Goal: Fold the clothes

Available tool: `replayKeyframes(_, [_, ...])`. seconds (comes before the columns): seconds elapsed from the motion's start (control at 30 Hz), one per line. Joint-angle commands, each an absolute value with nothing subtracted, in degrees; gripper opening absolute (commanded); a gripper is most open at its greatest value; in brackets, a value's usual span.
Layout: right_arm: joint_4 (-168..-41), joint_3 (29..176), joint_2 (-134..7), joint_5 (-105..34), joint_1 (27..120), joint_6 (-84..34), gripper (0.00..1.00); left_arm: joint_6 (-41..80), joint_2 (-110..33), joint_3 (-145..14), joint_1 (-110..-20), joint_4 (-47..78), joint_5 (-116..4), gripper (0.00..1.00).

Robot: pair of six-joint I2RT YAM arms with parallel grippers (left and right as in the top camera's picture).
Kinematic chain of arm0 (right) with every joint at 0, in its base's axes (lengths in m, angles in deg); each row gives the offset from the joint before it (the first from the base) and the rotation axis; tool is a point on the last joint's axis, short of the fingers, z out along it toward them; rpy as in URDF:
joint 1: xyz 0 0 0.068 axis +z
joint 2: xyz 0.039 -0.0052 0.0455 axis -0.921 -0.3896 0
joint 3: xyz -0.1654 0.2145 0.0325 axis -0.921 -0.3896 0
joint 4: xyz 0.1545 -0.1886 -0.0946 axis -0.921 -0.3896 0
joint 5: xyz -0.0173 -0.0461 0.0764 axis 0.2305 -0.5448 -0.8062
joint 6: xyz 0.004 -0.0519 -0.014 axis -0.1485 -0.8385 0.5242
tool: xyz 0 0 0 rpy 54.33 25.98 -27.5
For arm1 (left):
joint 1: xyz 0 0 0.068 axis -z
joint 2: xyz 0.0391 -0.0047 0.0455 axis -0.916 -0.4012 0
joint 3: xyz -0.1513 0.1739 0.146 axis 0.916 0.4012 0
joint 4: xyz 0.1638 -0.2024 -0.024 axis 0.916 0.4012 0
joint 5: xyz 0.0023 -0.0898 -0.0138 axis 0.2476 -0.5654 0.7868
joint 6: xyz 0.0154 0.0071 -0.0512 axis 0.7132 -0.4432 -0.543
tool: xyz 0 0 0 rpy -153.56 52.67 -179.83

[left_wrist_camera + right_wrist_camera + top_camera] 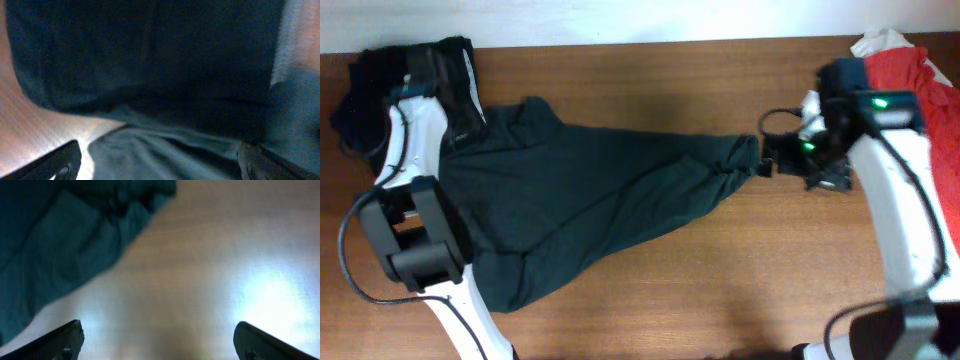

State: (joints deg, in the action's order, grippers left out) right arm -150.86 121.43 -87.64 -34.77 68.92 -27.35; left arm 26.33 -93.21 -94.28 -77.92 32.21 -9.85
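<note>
Ok so the T-shirt (pixel 600 190) is sprawled across the middle of the table (pixel 720 280), wide at its left end and tapering to a bunched-up tip at its right end. It's soft, light and floppy, so I reckon it'll sag and drag rather than hold any shape, and a pinch in the middle would just lift a tent of fabric. Hems, shoulders or corners seem the smart places to grab, one per gripper.

My left gripper (pixel 160 165) sits over the shirt's left end, fingers spread wide with cloth lying below them, nothing pinched as far as I can see. My right gripper (pixel 160 340) is just off the shirt's bunched tip, also wide open and empty, over bare wood.

The overhead view gives most of the outline, plus black folded garments (pixel 370 80) beyond the shirt's upper left and a red garment (pixel 920 70) well off past its right tip. It can't show my left fingers, though. The left wrist view shows them, and a darker layer lying over greener cloth. The right wrist view shows the wood between my fingers and the shirt's tip, which looks nearly touching from above.
</note>
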Motion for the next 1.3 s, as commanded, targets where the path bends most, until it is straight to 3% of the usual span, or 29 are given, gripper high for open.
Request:
replayKeyframes(0.0, [-144.6,121.5,-93.6,-34.9,75.5,-26.3,0.99,20.4,-86.8,-102.6,-73.3,40.0,-12.1,0.99])
replayKeyframes(0.13, [-129.4,121.5,-103.7,-34.6,81.3,-27.9,0.99,20.4,-85.2,-102.7,-70.7,59.0,-23.0,0.99])
replayKeyframes(0.27, [-124.2,121.5,-111.2,-34.4,81.7,-29.6,0.99,20.4,-83.0,-102.6,-70.0,73.7,-24.6,0.99])
replayKeyframes(0.37, [-124.8,121.5,-111.5,-34.4,82.9,-29.8,0.99,20.4,-74.1,-102.6,-64.6,77.6,-24.0,0.99])
replayKeyframes(0.43, [-125.1,121.5,-111.7,-33.9,84.2,-30.4,0.98,20.4,-66.9,-102.6,-60.1,77.8,-23.5,0.99])
replayKeyframes(0.47, [-125.6,121.5,-112.2,-33.1,84.7,-30.4,0.9,20.4,-63.8,-102.3,-58.0,77.8,-23.7,0.99])
replayKeyframes(0.5, [-125.8,121.5,-112.6,-32.9,84.8,-30.4,0.89,20.4,-61.7,-101.1,-56.8,77.8,-23.7,0.99])
replayKeyframes(0.7, [-124.7,121.5,-113.3,-33.0,84.8,-30.3,0.89,20.4,-51.6,-91.7,-56.0,77.8,-24.6,0.99])
replayKeyframes(1.27, [-116.2,121.5,-117.0,-26.8,90.3,-28.9,0.87,20.4,-51.4,-85.9,-56.0,73.7,-24.5,0.99])
